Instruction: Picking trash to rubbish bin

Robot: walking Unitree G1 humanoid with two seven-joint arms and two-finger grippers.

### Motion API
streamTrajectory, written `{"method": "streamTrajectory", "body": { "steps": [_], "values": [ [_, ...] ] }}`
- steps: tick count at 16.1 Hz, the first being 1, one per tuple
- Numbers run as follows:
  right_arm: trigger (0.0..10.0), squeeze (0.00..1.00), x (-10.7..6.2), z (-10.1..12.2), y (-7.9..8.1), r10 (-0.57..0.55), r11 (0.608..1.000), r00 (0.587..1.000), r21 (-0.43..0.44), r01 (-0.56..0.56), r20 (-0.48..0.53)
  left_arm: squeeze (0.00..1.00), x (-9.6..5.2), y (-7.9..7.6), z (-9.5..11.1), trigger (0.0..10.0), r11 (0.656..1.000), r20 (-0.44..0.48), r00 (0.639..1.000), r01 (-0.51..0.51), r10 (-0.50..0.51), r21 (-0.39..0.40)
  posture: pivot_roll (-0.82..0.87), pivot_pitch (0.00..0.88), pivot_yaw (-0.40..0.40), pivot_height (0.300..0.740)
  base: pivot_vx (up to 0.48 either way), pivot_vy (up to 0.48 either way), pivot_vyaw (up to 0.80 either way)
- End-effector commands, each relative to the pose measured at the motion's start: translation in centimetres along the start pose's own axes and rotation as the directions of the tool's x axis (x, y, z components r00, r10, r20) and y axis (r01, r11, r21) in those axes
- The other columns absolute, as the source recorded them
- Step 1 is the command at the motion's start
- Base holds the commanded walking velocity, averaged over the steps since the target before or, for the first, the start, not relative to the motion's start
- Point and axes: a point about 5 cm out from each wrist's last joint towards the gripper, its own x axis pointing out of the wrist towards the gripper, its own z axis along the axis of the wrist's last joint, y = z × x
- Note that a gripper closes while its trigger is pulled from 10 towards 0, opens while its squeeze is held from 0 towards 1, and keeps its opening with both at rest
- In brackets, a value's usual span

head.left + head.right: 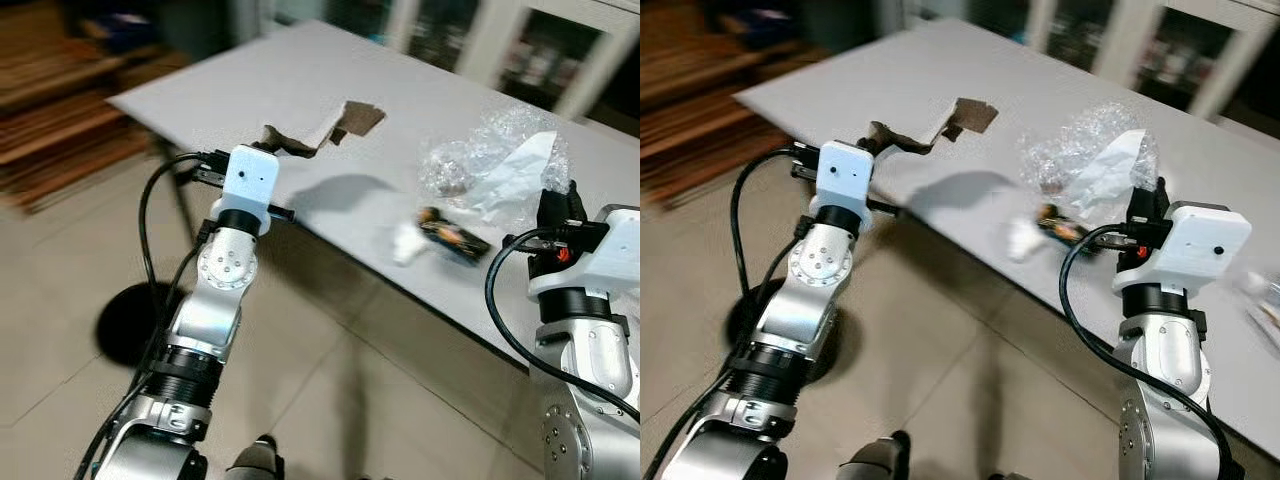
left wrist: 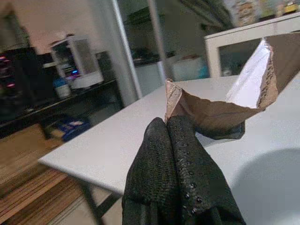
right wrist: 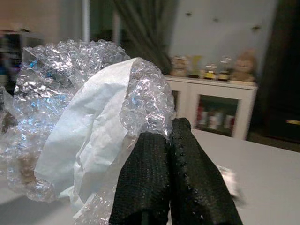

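Note:
A torn piece of brown cardboard with a white face hangs over the near left part of the grey table. My left gripper is shut on its near corner; in the left wrist view the fingers are pressed together with the cardboard at their tip. A wad of clear bubble wrap with white paper in it hangs over the table's right. My right gripper is shut at its edge, and the wrap bunches against the fingertips.
A dark snack wrapper and a crumpled white tissue lie near the table's front edge. More litter lies at the far right. A dark round shape is on the tiled floor below left. White cabinets stand behind.

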Motion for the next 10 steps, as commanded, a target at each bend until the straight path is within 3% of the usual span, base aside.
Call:
{"method": "streamTrajectory", "body": {
  "steps": [1,10],
  "values": [
    [10.0,0.00,-0.13,0.39,-0.27,-0.011,1.000,1.000,-0.009,0.012,0.020,0.00,0.35,-0.08,0.48,10.0,1.000,0.010,1.000,0.013,-0.013,0.000,0.17,0.090,-0.069,0.740,0.000,0.000,0.80],
    [10.0,0.00,-0.11,0.36,-0.50,-0.025,1.000,1.000,-0.013,0.025,0.017,0.00,0.63,-0.28,0.40,10.0,0.999,-0.018,0.999,0.029,-0.030,-0.036,0.17,0.093,-0.067,0.740,0.000,0.000,0.80]
  ]
}}
